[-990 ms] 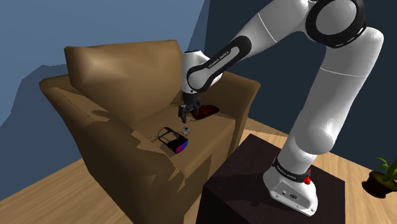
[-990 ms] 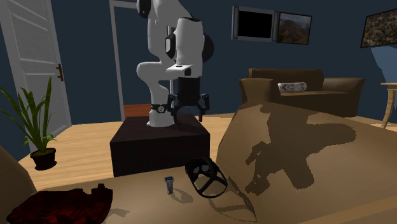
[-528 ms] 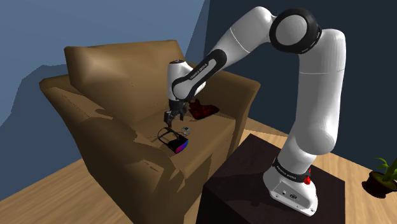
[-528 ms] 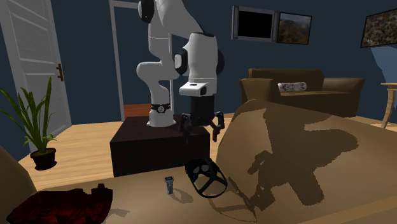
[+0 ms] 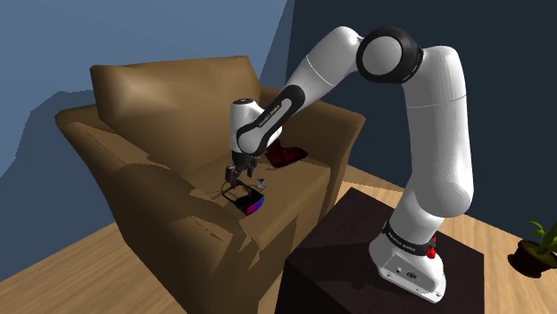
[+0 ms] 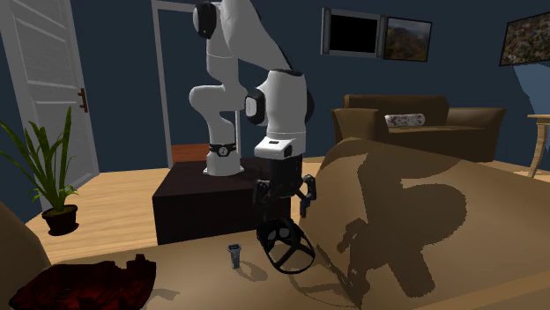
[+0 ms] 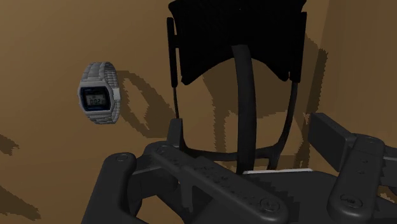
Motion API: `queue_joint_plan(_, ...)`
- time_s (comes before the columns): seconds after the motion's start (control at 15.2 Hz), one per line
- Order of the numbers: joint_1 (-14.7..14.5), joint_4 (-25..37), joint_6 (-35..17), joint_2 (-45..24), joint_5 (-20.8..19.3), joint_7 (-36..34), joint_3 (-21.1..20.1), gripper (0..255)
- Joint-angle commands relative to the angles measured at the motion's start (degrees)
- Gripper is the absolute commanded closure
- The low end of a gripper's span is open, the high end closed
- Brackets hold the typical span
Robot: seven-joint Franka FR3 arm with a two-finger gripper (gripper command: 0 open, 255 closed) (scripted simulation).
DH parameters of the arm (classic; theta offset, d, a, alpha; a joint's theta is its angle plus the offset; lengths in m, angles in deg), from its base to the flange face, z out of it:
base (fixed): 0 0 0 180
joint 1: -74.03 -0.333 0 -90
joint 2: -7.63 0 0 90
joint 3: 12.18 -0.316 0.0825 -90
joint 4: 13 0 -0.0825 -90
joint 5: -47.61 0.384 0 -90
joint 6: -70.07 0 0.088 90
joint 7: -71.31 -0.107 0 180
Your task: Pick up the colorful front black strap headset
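Brown armchair point(image 5: 134, 107) seat carries everything. White arm point(image 5: 428, 107) reaches down over it. Dark red cloth point(image 5: 286, 155) lies well apart from headset point(image 5: 247, 200), which sits near the seat's front edge. Gripper point(image 6: 284, 201) hangs just above its strap, fingers wide apart, holding nothing. 1 grey watch point(image 7: 98, 93) just beside headset.

brown armchair point(image 5: 134, 169) with a small silver digital wristwatch point(image 7: 98, 93) lying flat on its seat, and a crumpled dark red cloth point(image 5: 284, 155) well apart from it on the same seat. potted plant point(image 6: 48, 172) on the wood floor point(image 6: 115, 198) near a white door point(image 6: 44, 79). second brown sofa point(image 6: 463, 119) with a pale cushion point(image 6: 405, 120), framed pictures point(image 6: 353, 33) on the dark blue wall above.
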State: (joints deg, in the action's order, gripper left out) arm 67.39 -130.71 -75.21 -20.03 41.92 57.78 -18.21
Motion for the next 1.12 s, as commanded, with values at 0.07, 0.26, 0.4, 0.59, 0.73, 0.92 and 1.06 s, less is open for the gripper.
queue_joint_plan(0.07,-0.1,0.1,-1.0,-1.1,-0.2,-0.1,0.2,0)
queue_joint_plan(0.26,-0.1,0.1,-1.0,-1.1,-0.2,-0.2,0.2,255)
queue_joint_plan(0.4,-0.1,0.2,-1.0,-1.2,-0.2,-0.2,0.2,255)
queue_joint_plan(0.59,-0.1,0.1,-1.0,-1.2,-0.2,-0.2,0.2,255)
queue_joint_plan(0.73,-0.1,0.1,-1.0,-1.1,-0.2,-0.2,0.2,255)
queue_joint_plan(0.92,0.0,-0.1,0.1,0.2,0.0,0.0,0.0,255)
queue_joint_plan(1.06,0.1,-0.2,1.2,1.4,0.3,0.2,-0.2,255)
